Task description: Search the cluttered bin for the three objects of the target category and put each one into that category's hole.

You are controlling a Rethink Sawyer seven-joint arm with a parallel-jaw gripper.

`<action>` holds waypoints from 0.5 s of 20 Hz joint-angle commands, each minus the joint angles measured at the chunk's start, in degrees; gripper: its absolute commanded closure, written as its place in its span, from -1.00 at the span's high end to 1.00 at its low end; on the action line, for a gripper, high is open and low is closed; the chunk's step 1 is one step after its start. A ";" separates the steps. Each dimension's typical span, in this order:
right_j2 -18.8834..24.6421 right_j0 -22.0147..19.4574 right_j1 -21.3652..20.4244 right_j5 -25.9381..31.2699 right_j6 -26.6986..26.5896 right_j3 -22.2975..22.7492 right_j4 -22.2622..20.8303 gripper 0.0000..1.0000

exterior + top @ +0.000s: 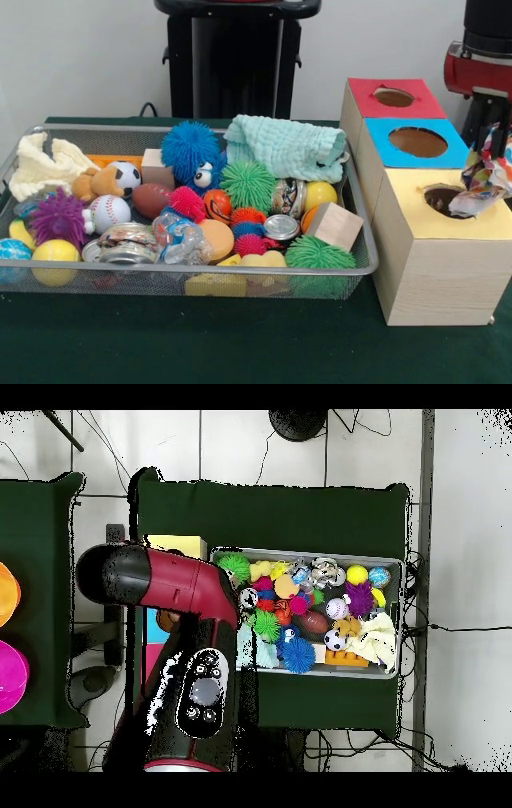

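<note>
Over the yellow-topped wooden box, the nearest of three, the gripper has its fingers clamped on a crinkled, multicoloured foil wrapper, which hangs at the hole's right edge. Best to centre it over the opening and lower it before letting go, so it cannot snag on the rim. Beyond this box sit the blue-topped box and the red-topped box.

Crumpled wrapper held at yellow hole's edge

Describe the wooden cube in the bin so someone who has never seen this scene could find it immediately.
In the front view, find the wire mesh bin on the green table. At its right end, nearest the yellow-topped box, the wooden cube sits tilted just above a green spiky ball. It is plain, pale and flat-sided; its neighbours are round or colourful.
</note>
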 commanded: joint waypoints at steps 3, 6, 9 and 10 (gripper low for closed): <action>0.91 0.13 7.53 -6.18 10.57 4.17 -2.09 -1.00; 0.15 0.68 8.27 -8.68 10.19 4.30 -2.59 -1.00; -0.85 1.23 9.11 -9.04 9.95 3.79 -2.99 -1.00; -1.18 1.34 9.27 -8.76 9.69 3.47 -3.14 -1.00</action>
